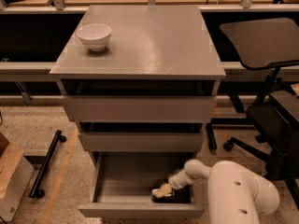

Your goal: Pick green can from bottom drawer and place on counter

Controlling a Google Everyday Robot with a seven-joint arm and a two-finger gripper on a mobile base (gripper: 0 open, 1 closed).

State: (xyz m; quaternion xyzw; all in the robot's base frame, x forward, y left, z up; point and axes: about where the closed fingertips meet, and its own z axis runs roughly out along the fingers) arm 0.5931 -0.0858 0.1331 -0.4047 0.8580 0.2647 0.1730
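Right, starting at the far left, a cardboard box (pixel 9 178) is being shown on the speckled floor, and just beside it a black bar (pixel 45 164) with small wheels is lying flat. Moving in, a white bowl (pixel 94 35) is standing upright near the left rear corner of the desk (pixel 149 45), whose grey top is catching a soft glare toward the middle. Beneath it, the two upper drawers (pixel 140 108) are being seen stepped slightly outward, one above the other. Lower down, the bottom drawer (pixel 135 208) is being displayed pulled well out, its grey floor bare on the left half.

In the drawer's right front corner, the green can (pixel 161 198) is being made out only as a small dark shape, largely covered from above. Right on top of it, the end effector (pixel 163 190) is being lowered into the drawer, its pale tip touching or just over the can; whether it is spread, pressed together or pinching the can cannot be told.

Further right, the white arm (pixel 238 195) is being bent in from the lower right edge toward the drawer. At the far right, a black office chair (pixel 275 120) is being seen standing beside the cabinet, apart from it.
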